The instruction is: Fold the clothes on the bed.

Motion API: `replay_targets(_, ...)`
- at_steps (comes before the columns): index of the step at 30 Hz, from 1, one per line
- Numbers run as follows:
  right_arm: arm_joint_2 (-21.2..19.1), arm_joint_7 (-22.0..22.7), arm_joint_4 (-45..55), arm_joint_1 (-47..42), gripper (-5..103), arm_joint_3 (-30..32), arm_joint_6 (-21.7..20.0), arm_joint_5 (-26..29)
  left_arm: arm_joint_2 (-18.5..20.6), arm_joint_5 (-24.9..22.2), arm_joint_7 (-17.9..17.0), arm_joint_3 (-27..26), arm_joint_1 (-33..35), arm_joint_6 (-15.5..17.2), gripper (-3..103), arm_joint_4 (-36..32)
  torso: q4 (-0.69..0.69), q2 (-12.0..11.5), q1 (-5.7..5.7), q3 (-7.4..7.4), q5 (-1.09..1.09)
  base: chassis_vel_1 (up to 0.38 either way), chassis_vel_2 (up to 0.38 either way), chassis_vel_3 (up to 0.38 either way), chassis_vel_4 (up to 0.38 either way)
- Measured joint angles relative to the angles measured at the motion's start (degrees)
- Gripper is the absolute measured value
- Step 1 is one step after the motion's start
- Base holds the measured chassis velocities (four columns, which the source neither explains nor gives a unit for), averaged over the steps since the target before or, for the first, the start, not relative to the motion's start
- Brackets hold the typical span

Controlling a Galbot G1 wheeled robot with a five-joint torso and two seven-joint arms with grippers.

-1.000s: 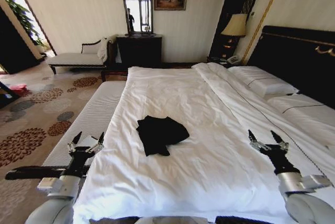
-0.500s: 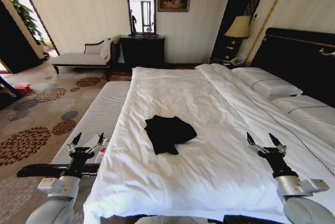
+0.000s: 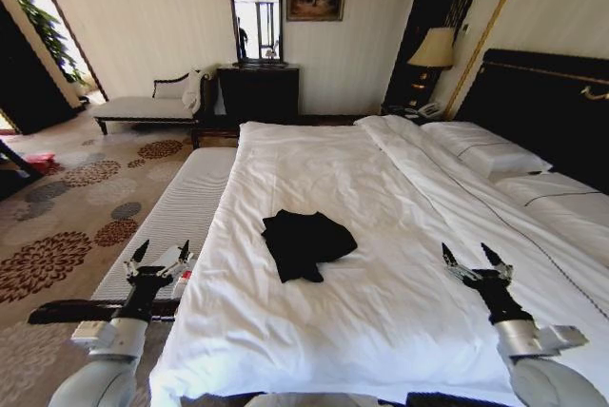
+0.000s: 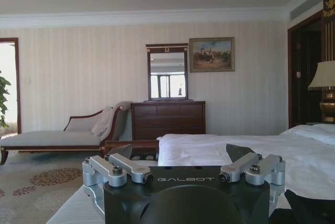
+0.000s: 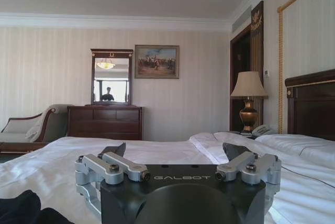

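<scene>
The clothes (image 3: 304,242) are a crumpled black T-shirt lying in a heap on the white duvet, around the middle of the bed (image 3: 381,188). My left gripper (image 3: 160,257) is open and hovers low over the padded bench beside the bed, left of the shirt. My right gripper (image 3: 473,260) is open above the duvet, to the right of the shirt and nearer to me. A dark edge of the clothes (image 5: 21,208) shows in the right wrist view. Both grippers hold nothing.
A light padded bench (image 3: 166,226) runs along the bed's left side. Pillows (image 3: 490,155) lie by the dark headboard (image 3: 542,103) on the right. A chaise longue (image 3: 147,103), a dark dresser (image 3: 259,91) with a mirror and a lamp (image 3: 433,50) stand against the far wall.
The whole view shifted early on, so the camera moved. Since then my right gripper has edged a little left over the duvet. The shirt lies still.
</scene>
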Motion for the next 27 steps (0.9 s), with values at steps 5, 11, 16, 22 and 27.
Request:
replay_targets(5,0.12,0.00,0.01,0.03,100,-0.20,0.00,-0.11,-0.01,0.04,0.00,-0.03,0.02,0.00,100,0.07,0.00,0.00,0.00,0.00,-0.01,0.000,0.000,0.000,0.000)
replay_targets(11,0.37,0.00,0.13,-0.01,100,-0.30,-0.04,-0.58,0.06,-0.15,0.00,-0.23,0.05,-0.03,100,0.20,0.00,0.01,-0.01,-0.01,-0.01,0.000,0.000,0.000,0.000)
replay_targets(16,0.37,0.02,0.19,-0.18,100,-0.30,0.03,-0.71,-0.09,-0.05,0.01,0.08,-0.10,-0.02,100,0.29,0.00,0.01,-0.01,-0.01,0.00,0.000,0.000,0.000,0.000)
replay_targets(22,0.29,-0.39,1.84,-1.01,100,-0.77,-0.61,1.58,0.22,-0.33,-0.02,0.44,-0.35,0.81,100,0.40,0.00,0.01,0.01,0.00,-0.01,-0.028,0.037,0.016,-0.029)
replay_targets(27,-1.07,-0.47,3.16,-0.87,100,-2.32,-2.35,1.00,1.34,-0.75,-0.41,1.20,-1.29,2.92,100,0.05,0.01,0.00,0.01,0.00,-0.01,0.000,0.000,0.000,0.000)
